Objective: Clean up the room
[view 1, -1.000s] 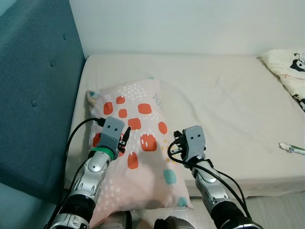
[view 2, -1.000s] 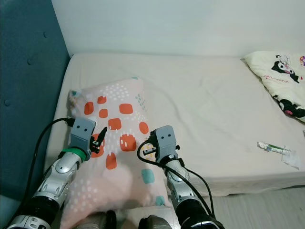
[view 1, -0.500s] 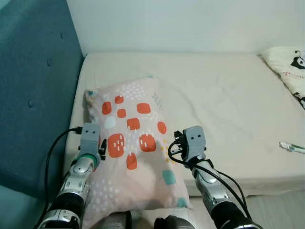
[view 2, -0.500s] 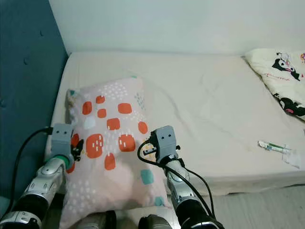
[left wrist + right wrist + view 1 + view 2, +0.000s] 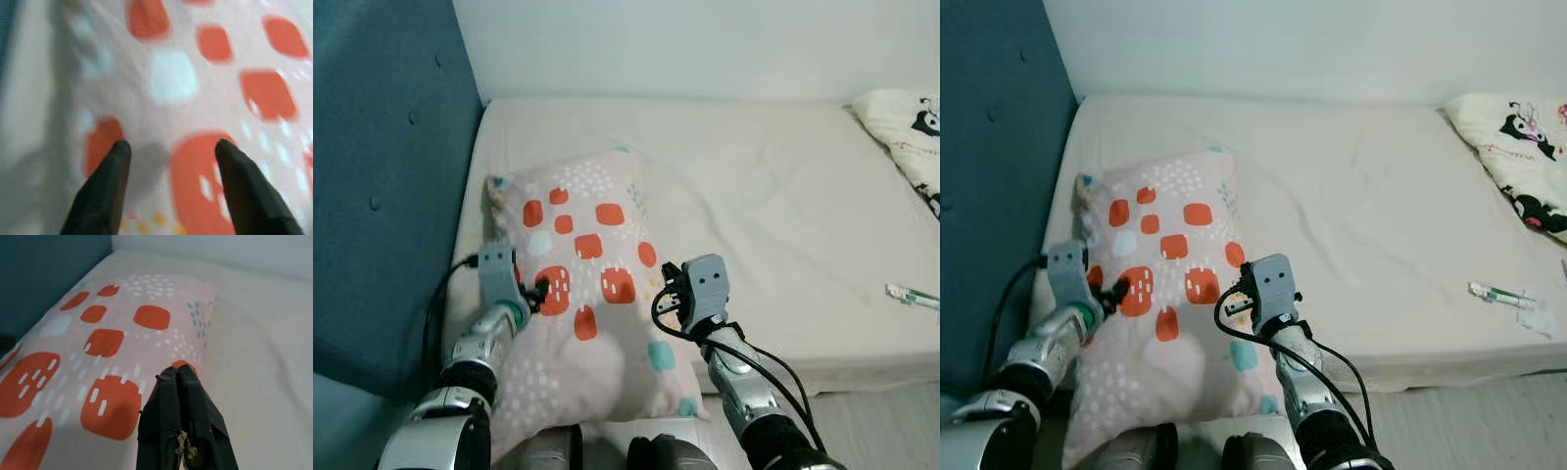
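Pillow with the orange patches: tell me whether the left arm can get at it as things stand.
Probably yes. The left gripper hangs just over the pillow near its left edge, jaws open, with nothing between them and the fabric. The right gripper is shut over the pillow's other side and does not block the way.

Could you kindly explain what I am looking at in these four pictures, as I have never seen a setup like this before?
This is a humanoid robot with two silver arms, each ending in a tool of two black fingers. Two pictures come from the cameras in its head, looking down at a bed. The other two come from cameras on its wrists, looking along each tool's fingers. On the bed lies a pink pillow with orange patches, a patterned blanket at the far right, and a small pen-like item near the edge. The left tool hovers open just over the pillow; the right tool hovers shut beside it. Nothing is held.
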You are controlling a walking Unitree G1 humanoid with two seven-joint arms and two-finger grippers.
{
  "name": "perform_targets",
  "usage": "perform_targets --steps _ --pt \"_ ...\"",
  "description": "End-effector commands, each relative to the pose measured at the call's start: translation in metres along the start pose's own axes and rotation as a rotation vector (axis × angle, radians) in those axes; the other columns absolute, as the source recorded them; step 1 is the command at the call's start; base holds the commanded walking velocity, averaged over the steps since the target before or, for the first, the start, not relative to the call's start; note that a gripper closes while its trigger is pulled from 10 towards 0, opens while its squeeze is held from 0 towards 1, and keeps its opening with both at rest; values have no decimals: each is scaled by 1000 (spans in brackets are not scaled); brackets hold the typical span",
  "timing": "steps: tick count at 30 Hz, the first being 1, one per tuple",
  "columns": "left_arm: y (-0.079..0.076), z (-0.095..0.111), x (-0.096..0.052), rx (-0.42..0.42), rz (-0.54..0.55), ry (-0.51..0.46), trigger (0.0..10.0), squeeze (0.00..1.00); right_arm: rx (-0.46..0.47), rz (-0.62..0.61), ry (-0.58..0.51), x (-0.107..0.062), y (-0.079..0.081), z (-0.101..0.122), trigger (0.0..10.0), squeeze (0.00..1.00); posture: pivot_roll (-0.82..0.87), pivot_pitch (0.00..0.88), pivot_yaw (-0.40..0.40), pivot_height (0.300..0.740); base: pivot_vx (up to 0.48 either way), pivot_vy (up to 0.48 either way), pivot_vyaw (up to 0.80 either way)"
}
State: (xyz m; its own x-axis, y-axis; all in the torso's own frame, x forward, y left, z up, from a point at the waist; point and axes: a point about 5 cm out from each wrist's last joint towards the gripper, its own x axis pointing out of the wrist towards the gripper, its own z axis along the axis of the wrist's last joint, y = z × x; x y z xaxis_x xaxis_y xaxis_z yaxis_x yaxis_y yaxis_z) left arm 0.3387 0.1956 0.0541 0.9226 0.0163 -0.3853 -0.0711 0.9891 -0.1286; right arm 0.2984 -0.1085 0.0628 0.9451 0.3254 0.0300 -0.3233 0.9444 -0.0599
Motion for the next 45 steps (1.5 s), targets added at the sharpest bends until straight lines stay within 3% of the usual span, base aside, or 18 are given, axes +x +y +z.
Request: perform_targets --steps 1,2,5,12,15,21,22,23,24,29,31,32,37,38,40,45 --pt "7 -3 -3 -6 -28 6 10000 1000 15 5 -1 -5 3 0 10000 0 10 212 40 740 0 0 0" --pt "7 -3 -3 -6 -28 6 10000 1000 15 5 -1 -5 3 0 10000 0 10 212 40 740 0 0 0" --pt "34 -19 -17 -34 -113 74 10000 1000 22 37 -45 -5 11 10 10000 0 22 274 46 740 0 0 0" --pt "54 -27 -27 -79 -69 73 10000 1000 -16 80 -82 -2 19 21 10000 0 29 344 43 740 0 0 0" --pt "56 -32 -31 -101 -94 91 10000 1000 -35 66 -93 2 14 27 10000 0 32 375 43 740 0 0 0" --pt "34 -53 -38 -188 -273 190 10000 1000 -46 35 -88 3 4 32 10000 0 20 415 48 740 0 0 0" --pt "26 -59 -39 -188 -306 217 10000 204 -47 32 -86 2 3 32 10000 0 14 417 49 740 0 0 0" --pt "26 -59 -39 -188 -306 217 10000 204 -47 32 -86 2 3 32 10000 0 14 417 49 740 0 0 0" --pt "18 -64 -39 -180 -331 237 10000 0 -48 30 -84 0 2 33 10000 0 11 420 49 740 0 0 0" --pt "0 -71 -35 -178 -339 250 10000 0 -47 26 -76 -5 3 32 10000 0 0 422 51 740 0 0 0" --pt "-15 -72 -33 -234 -372 253 10000 0 -43 25 -68 -8 5 30 10000 0 -3 420 53 740 0 0 0" --pt "-15 -72 -33 -234 -372 253 10000 0 -43 25 -68 -8 5 30 10000 0 -3 420 53 740 0 0 0" --pt "-62 -59 -39 -461 -607 219 10000 0 -32 28 -58 -10 11 29 10000 0 -7 412 59 740 0 0 0" --pt "-62 -59 -39 -461 -607 219 10000 0 -32 28 -58 -10 11 29 10000 0 -7 412 59 740 0 0 0" --pt "-76 -44 -38 -544 -627 162 10000 0 -28 28 -54 -10 12 28 10000 0 -3 407 59 740 0 0 0" --pt "-88 -26 -38 -604 -652 109 10000 0 -24 31 -50 -10 13 28 10000 0 -1 405 60 740 0 0 0"
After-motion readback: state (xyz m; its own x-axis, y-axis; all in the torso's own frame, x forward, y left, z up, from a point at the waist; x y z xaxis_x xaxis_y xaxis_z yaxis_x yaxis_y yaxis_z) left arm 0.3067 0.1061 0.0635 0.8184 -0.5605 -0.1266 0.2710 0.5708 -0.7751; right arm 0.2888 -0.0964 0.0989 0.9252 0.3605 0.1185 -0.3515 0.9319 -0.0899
